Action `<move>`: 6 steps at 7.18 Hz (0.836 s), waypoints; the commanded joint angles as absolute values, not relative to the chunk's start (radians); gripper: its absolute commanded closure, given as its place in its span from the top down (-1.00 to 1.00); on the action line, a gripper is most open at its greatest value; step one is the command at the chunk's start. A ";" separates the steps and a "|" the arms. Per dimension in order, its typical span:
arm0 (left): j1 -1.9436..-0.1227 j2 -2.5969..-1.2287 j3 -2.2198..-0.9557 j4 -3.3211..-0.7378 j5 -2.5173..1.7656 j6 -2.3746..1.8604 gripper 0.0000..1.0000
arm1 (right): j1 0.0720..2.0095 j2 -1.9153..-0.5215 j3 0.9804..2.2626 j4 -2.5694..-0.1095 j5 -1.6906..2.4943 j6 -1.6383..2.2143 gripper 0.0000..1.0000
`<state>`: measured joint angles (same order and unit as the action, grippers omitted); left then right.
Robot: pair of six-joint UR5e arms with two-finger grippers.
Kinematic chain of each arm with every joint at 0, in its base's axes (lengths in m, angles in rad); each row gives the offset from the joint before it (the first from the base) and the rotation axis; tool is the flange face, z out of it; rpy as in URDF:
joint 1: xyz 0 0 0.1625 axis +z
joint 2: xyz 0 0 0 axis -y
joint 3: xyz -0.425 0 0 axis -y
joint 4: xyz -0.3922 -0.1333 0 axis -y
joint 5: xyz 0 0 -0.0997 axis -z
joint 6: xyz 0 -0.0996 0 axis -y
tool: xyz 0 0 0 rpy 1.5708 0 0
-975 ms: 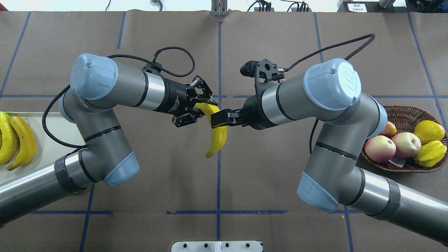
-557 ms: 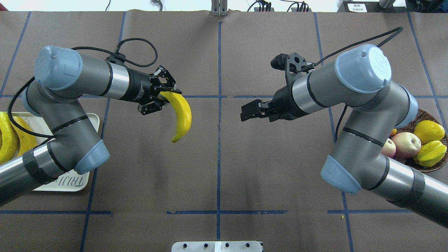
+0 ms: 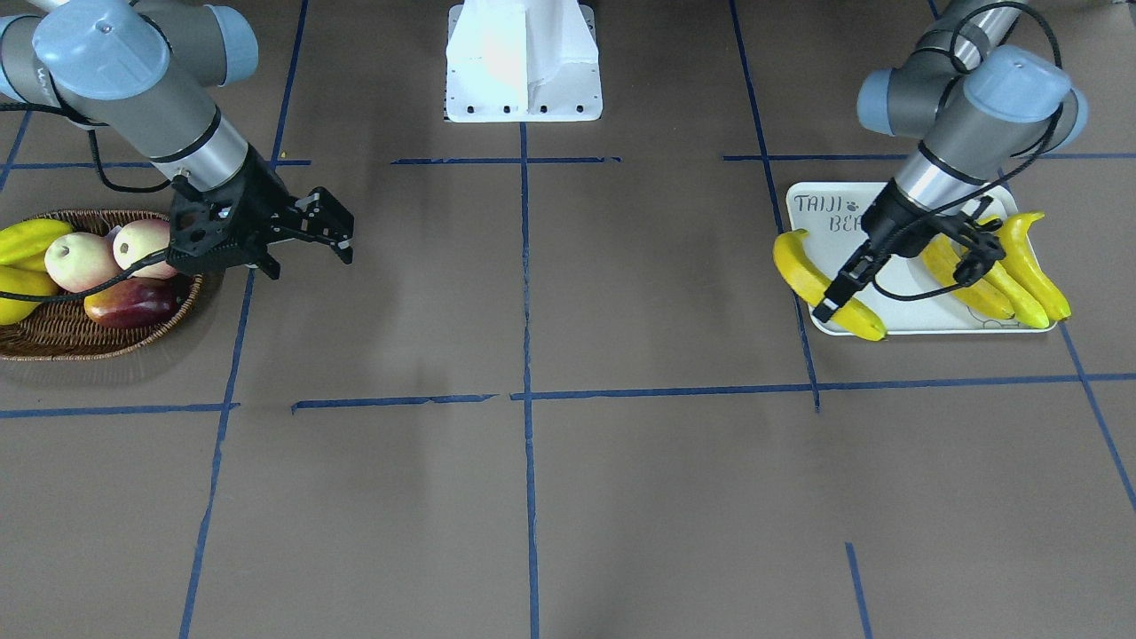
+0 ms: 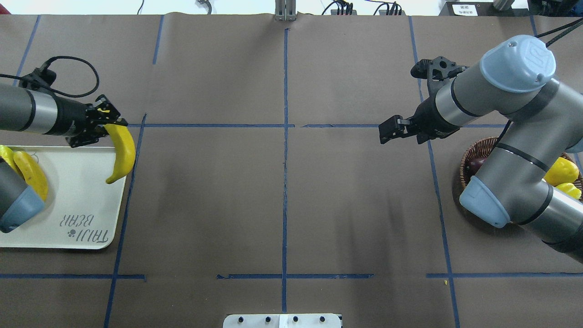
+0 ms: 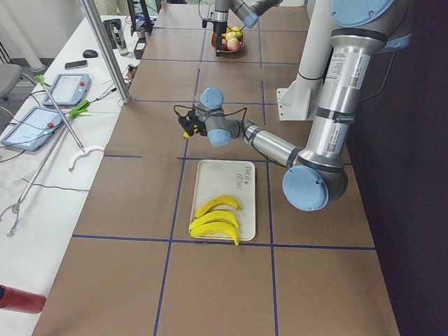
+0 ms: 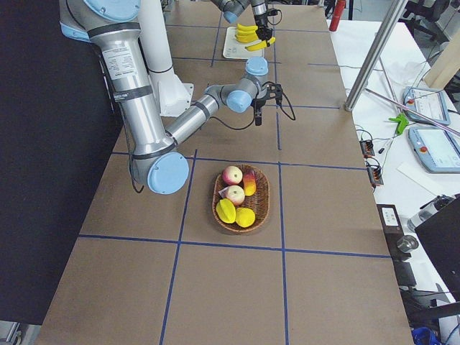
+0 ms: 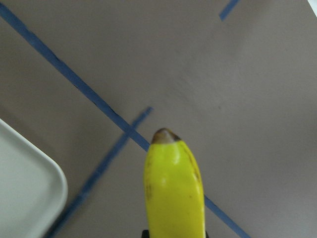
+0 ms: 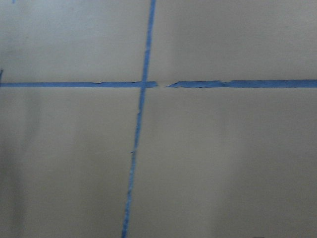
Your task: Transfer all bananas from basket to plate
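**Step in hand:** placing the held banana (image 4: pixel 124 150) on the plate (image 4: pixel 82 191).

**Left gripper** (image 4: pixel 108 126): clamped around the banana's middle. The fruit hangs down across the plate's rim at the corner farthest from the robot. In the overhead view one tip sits just inside the rim. The wrist view shows the tip over bare table beside that corner, so it is judged to be only marginally over the plate.

**Recommendation:**
- Carry the banana further in over the bare middle of the plate.
- Lower it until one tip touches, lay the body flat, then release.
- Move slowly, since the fruit sticks out on both sides of the grip.
- Keep clear of the fruit already lying on the plate.

**Right gripper** (image 3: pixel 333 226): jaws apart and empty, well away from the plate, beside the basket (image 3: pixel 53 342).

**Containers:**
- **Plate:** three bananas (image 3: pixel 972 288) lie side by side at the end opposite the lettering, and the middle is bare.
- **Basket:** it stands at the table's end opposite the plate. It holds round pink-cream fruits (image 3: pixel 75 257), yellow pear-like fruits (image 6: pixel 236 213) and a dark red fruit (image 3: pixel 133 302). No banana is visible in it.

**Judgement:** the held banana is judged to be the last one to move.
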<state>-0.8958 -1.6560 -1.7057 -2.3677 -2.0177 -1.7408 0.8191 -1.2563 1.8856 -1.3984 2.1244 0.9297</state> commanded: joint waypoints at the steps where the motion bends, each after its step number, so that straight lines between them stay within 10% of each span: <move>1: -0.925 -1.525 -1.689 -2.368 -2.017 -1.544 -1.00 | 0.894 -1.342 1.899 -1.476 2.126 0.693 0.99; 2: -0.925 -1.516 -1.659 -2.367 -2.017 -1.540 -0.94 | 0.922 -1.373 1.901 -1.476 2.128 0.622 0.99; 3: -0.925 -1.511 -1.651 -2.367 -2.017 -1.539 -0.39 | 0.931 -1.382 1.899 -1.476 2.128 0.602 0.99; 4: -0.923 -1.475 -1.666 -2.368 -2.013 -1.485 0.99 | 0.936 -1.385 1.901 -1.477 2.128 0.601 0.99; 6: -0.980 -1.405 -1.684 -2.367 -2.051 -1.236 0.99 | 0.978 -1.399 1.899 -1.486 2.164 0.556 0.99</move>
<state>-0.9426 -1.4441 -1.6754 -2.3686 -2.0254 -1.3824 0.9484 -1.3877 1.9001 -1.4804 2.1410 0.5893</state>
